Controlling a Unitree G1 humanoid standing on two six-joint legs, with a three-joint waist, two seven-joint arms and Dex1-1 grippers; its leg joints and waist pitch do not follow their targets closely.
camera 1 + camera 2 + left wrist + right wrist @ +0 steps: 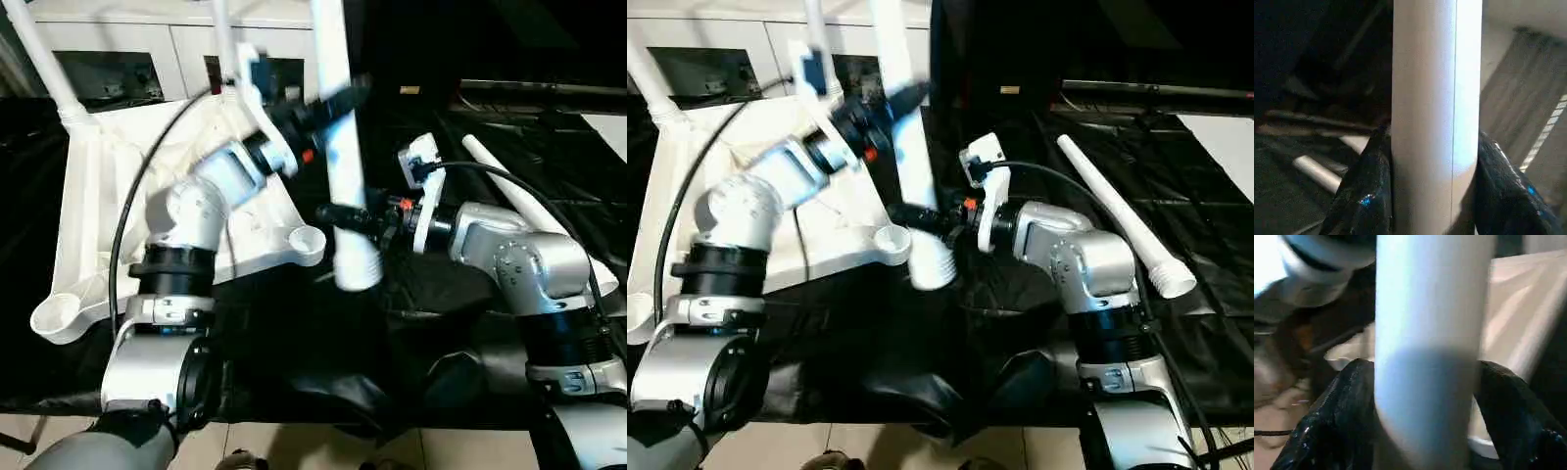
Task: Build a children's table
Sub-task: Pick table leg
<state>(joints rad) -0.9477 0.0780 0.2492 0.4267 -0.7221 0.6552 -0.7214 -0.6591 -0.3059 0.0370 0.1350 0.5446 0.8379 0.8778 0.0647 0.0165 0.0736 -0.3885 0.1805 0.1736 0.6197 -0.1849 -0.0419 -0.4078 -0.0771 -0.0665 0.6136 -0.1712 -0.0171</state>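
A black cloth-draped surface (294, 362) before a white cabinet (147, 49) carries the upturned table top (88, 206), beside which both the left gripper (333, 103) and right gripper (343, 215) clasp one upright leg (338, 147).

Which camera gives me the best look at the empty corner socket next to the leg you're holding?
The left eye view: the socket sits unobstructed, just beside the held leg's ribbed end. The right eye view shows the socket too, closer against the leg. In the right wrist view, what may be its rim shows beside the leg.
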